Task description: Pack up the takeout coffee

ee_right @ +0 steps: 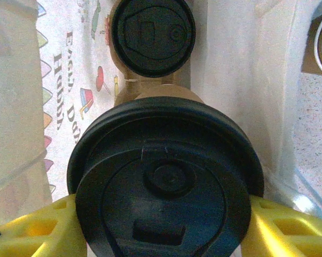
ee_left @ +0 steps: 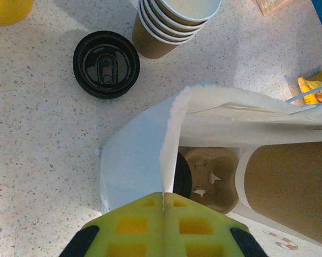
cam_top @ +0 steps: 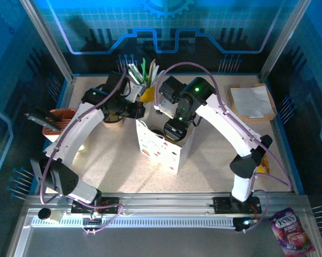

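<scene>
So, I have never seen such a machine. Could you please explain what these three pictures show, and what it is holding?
Two white robot arms work at a table. One picture looks down from above; the others come from cameras on the wrists. The left gripper is shut on the edge of the white paper bag, keeping it open. The right gripper holds a lidded coffee cup over the bag; a second lidded cup sits inside, in a cardboard carrier. On the table lie a loose black lid, a stack of empty cups and a yellow utensil cup.

A robot test cell: blue printed backdrop panels (cam_top: 166, 27) and aluminium framing (cam_top: 166, 203).
</scene>
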Action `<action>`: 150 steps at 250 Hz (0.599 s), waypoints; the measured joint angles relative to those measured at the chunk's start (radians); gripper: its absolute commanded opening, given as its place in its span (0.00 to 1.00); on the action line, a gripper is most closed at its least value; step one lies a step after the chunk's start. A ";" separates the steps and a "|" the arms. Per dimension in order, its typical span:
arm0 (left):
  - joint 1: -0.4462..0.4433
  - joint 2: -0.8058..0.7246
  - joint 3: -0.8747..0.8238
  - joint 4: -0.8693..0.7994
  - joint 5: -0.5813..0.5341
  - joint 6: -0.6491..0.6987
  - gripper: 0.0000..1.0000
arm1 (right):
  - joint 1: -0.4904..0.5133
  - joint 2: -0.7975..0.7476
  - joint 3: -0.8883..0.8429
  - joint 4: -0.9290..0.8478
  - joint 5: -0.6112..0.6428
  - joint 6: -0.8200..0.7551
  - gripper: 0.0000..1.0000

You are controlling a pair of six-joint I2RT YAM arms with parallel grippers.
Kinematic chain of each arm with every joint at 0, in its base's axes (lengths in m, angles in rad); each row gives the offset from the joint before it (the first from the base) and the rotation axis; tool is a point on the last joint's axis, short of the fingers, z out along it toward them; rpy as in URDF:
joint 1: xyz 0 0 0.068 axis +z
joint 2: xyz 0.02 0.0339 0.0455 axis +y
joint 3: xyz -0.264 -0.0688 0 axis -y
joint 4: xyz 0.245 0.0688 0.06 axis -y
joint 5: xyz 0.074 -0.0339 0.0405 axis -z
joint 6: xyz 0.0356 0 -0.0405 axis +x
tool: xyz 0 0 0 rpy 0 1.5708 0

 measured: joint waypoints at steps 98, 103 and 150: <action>0.000 0.000 -0.006 0.006 0.000 0.000 0.00 | 0.000 0.019 -0.051 0.000 0.022 0.005 0.51; 0.000 0.000 -0.006 0.006 0.000 0.000 0.00 | 0.000 0.019 -0.054 0.000 0.022 0.005 0.50; 0.000 0.000 -0.007 0.011 0.000 0.000 0.00 | 0.003 0.030 -0.079 0.000 0.019 0.013 0.50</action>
